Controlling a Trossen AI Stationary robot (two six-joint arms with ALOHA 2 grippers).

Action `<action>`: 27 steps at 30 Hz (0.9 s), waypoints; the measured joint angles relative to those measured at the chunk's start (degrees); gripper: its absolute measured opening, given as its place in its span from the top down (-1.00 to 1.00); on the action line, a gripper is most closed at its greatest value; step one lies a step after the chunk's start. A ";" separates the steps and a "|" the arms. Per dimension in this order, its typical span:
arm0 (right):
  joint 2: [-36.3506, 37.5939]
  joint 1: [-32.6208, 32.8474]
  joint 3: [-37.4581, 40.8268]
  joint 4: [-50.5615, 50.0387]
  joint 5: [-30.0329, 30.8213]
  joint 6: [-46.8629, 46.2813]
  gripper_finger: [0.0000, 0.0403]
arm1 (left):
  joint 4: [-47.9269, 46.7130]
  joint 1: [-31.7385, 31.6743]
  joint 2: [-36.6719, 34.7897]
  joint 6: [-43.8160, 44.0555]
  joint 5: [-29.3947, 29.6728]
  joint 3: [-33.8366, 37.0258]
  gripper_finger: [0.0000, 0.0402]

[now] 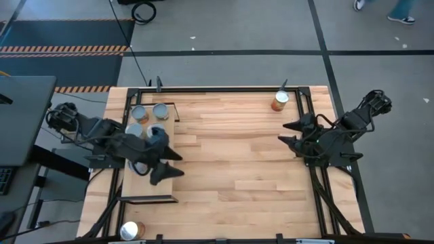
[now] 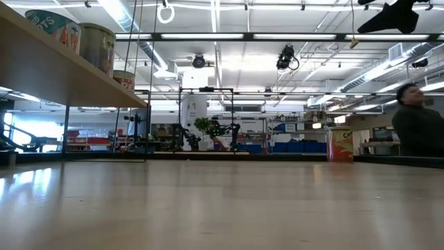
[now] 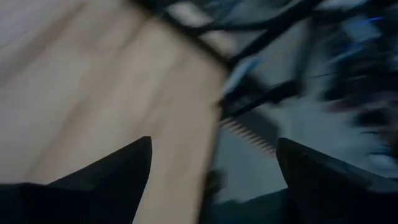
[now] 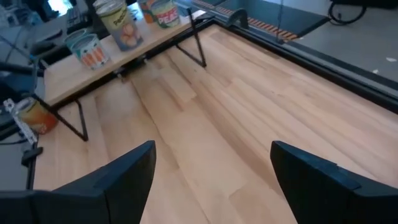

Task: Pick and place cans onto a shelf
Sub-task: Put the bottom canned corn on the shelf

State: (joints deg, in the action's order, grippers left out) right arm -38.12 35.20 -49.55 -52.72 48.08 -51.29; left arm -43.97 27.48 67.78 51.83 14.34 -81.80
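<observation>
Striped-wood table [image 1: 230, 156], cans [image 1: 150, 119] on shelf [image 1: 139, 181], left end effector [image 1: 169, 165] released, right end effector [image 1: 287, 134] released.

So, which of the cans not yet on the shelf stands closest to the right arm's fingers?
The orange-labelled can with a silver top at the table's far right corner. The other loose orange can stands at the near left edge, far from the right gripper.

Striped-wood table [image 1: 230, 156]; person [image 2: 418, 128] beyond.
</observation>
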 joint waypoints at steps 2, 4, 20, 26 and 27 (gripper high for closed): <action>-0.15 0.09 0.75 1.87 -0.27 1.59 -0.60 | 7.29 1.39 0.32 -1.41 -1.19 -0.03 -0.73; -0.58 0.04 0.99 2.57 -1.22 3.21 -0.60 | 12.95 2.66 1.07 -1.50 -2.49 -0.06 -0.73; -10.41 -1.62 -9.99 7.63 -1.56 12.81 -0.60 | 15.96 23.21 7.44 24.91 -7.28 -0.04 -0.73; -13.45 -1.64 -10.05 8.57 -0.14 12.94 -0.60 | 3.36 27.78 11.74 43.17 -14.77 -0.02 -0.73; -13.94 -1.64 -10.05 8.61 -0.12 12.92 -0.60 | 1.63 27.99 12.46 45.06 -15.81 -0.02 -0.73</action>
State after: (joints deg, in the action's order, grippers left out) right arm -52.05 33.56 -59.59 -44.12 47.96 -38.37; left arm -42.35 55.47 80.24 96.89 -1.47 -81.82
